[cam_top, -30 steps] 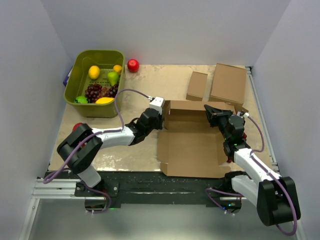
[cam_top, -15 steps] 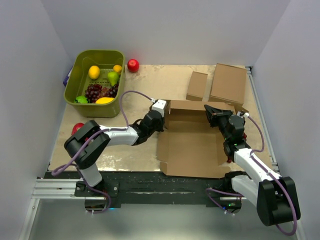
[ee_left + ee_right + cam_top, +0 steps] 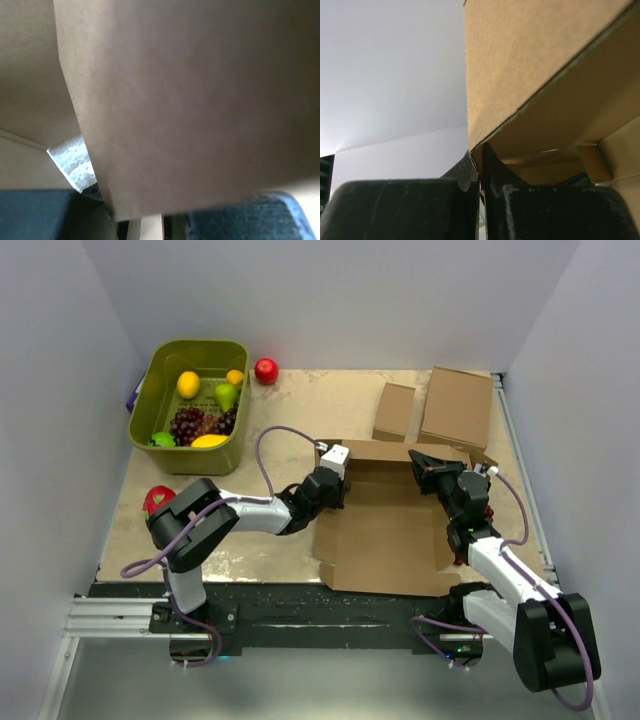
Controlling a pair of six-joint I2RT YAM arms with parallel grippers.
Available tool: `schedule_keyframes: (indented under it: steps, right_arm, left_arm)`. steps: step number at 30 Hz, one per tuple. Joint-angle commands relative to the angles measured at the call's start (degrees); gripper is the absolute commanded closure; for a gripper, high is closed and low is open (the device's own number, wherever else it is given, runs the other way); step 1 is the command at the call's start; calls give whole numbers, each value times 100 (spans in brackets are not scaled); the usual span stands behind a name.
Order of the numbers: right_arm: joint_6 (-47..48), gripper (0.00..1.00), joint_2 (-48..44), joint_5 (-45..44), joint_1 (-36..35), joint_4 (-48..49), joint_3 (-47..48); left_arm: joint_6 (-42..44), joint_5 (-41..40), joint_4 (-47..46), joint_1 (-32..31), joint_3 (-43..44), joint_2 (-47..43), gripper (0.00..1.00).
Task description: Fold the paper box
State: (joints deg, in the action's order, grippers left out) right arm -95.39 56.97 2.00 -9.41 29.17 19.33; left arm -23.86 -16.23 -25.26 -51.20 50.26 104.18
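At the worktop's ten o'clock, a green bin holds a lemon, a pear and grapes. The paper box lies open toward four o'clock. The left end effector meets its ten o'clock wall, and its jaws are slightly open. The right end effector pinches the two o'clock wall.

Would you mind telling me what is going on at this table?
Two arms are folding the paper box in the middle of the table. The right gripper is shut on a raised flap at its far right corner. The left gripper is at the far left corner, against a flap; whether it grips is unclear. The box is partly formed.
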Motion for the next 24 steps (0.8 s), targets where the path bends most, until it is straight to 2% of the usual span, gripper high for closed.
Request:
schedule_keyframes:
  steps: [1, 7, 11, 14, 17, 24]
  right_arm:
    - [-49, 100, 51, -24, -26, -227, -175]
    - [-67, 100, 42, -33, -17, -210, -228]
    - [-67, 100, 16, -59, -17, -218, -246]
    - [-84, 100, -10, -68, -26, -219, -272]
    - [-120, 100, -54, -68, -17, -210, -298]
    - [-155, 100, -169, -130, -17, -262, -316]
  left_arm:
    - [-251, 58, -348, -39, 160, 234, 79]
    - [-330, 164, -559, -145, 28, 401, 79]
    - [-252, 217, -630, -136, -16, 69, 76]
    - [-67, 199, -516, -127, -16, -317, 70]
    - [135, 199, -271, -127, -34, -740, 60]
    - [373, 269, 143, -127, -507, -1848, 46]
